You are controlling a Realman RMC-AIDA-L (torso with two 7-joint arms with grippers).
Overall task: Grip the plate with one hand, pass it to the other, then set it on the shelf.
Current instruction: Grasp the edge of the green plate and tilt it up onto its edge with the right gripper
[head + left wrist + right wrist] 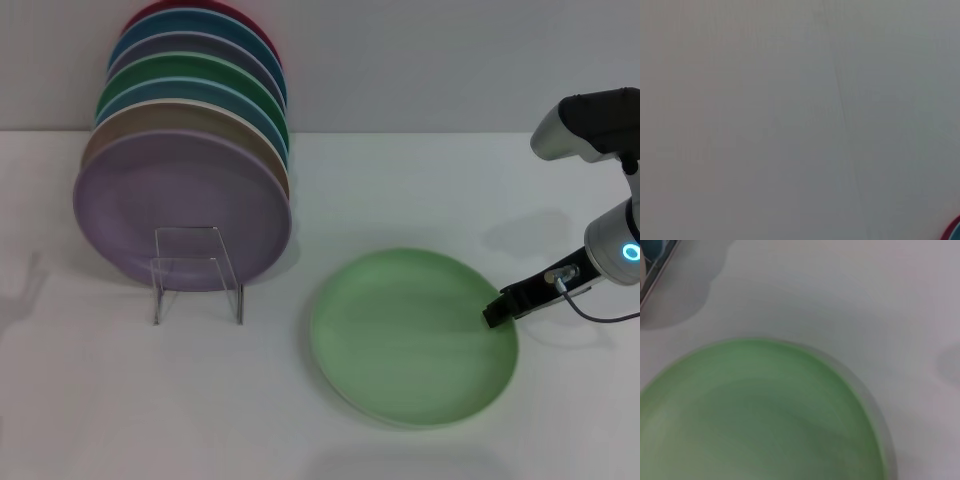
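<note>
The pale mint-green plate point(413, 335) lies flat on the white table, right of centre in the head view. It fills the lower part of the right wrist view point(760, 415). My right gripper point(497, 312) reaches in from the right, its black tip at the plate's right rim. How its fingers stand does not show. The metal wire shelf point(197, 272) stands at the left, its wire front bracket facing me. My left arm and gripper are out of view; the left wrist view holds mostly bare wall.
Several coloured plates stand upright in the shelf, a lilac plate point(180, 205) in front and darker green point(190, 72), blue and red ones behind. A sliver of a red and teal plate rim point(955, 231) shows in the left wrist view. White wall behind.
</note>
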